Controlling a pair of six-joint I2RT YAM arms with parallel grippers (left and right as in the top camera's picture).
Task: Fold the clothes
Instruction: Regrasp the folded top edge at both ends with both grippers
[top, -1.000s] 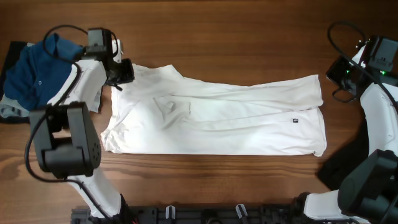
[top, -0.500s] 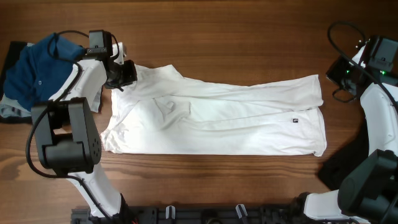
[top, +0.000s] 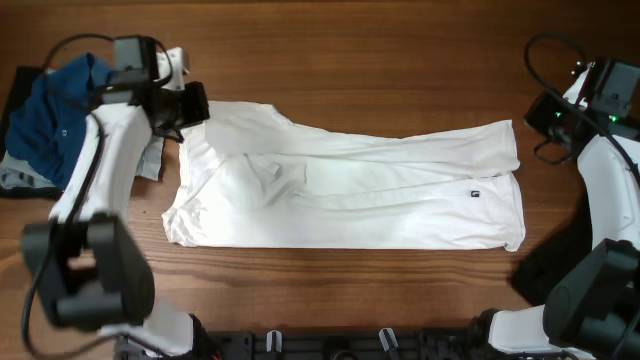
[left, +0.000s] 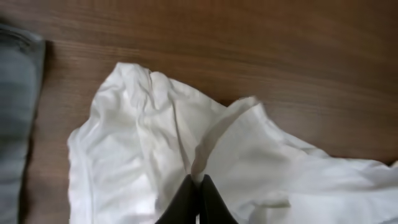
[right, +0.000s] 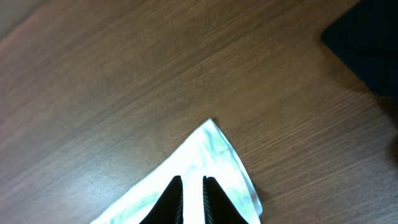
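Observation:
A large white shirt (top: 350, 190) lies spread lengthwise across the wooden table, with a small dark label (top: 476, 194) near its right end. My left gripper (top: 193, 104) sits at the shirt's far left upper corner. In the left wrist view the left gripper (left: 199, 179) is shut, with a raised fold of the white shirt (left: 143, 137) pinched at its tips. My right gripper (top: 546, 122) hangs just off the shirt's upper right corner. The right wrist view shows the right gripper (right: 191, 180) above that corner (right: 211, 155), its jaws nearly together and holding nothing.
A blue garment (top: 55, 110) and a grey one (top: 20, 178) are piled at the table's left edge, the grey one (left: 15, 93) close to the left gripper. Black cloth (top: 545, 265) lies at the right under the right arm, also seen as dark cloth (right: 367, 50).
The left gripper has shut on the shirt's corner fold and risen, its arm swinging outward. The right arm has not moved.

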